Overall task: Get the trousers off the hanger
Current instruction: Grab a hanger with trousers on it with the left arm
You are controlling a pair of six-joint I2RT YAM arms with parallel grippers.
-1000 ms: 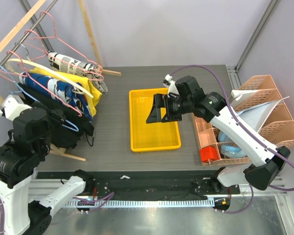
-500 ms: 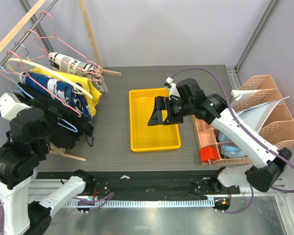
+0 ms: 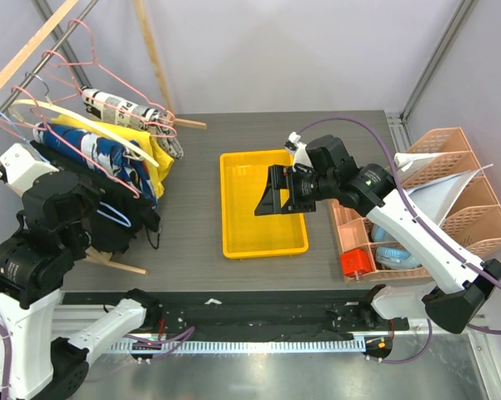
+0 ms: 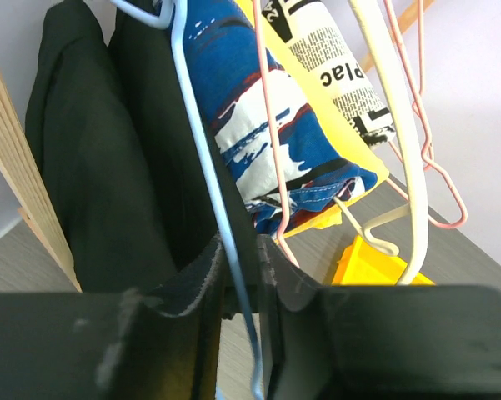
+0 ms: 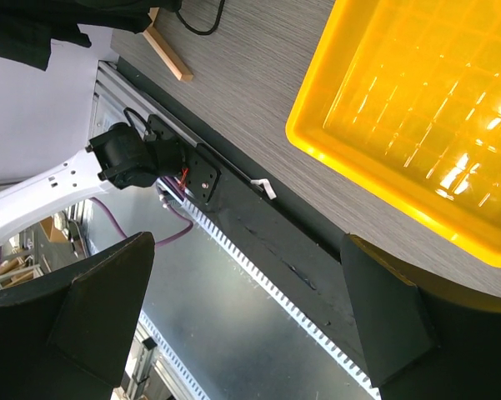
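The black trousers (image 4: 100, 167) are hung on a blue wire hanger (image 4: 202, 158) at the left side of the table (image 3: 192, 217), just beside a blue patterned garment (image 4: 233, 125). The hanger's wire is enclosed between the narrowed jaws of the left gripper (image 4: 240, 287), though whether it is actually pinched cannot be told. The right gripper (image 3: 269, 196) is held wide open and empty above the yellow tray (image 3: 231, 243).

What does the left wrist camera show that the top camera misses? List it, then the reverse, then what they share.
Left wrist only: the blue hanger wire running between the fingers of the left gripper; whether it is pinched is unclear. Top only: the right gripper, open, and the pink organiser. Both: black trousers, blue patterned cloth, pink hangers, yellow tray.
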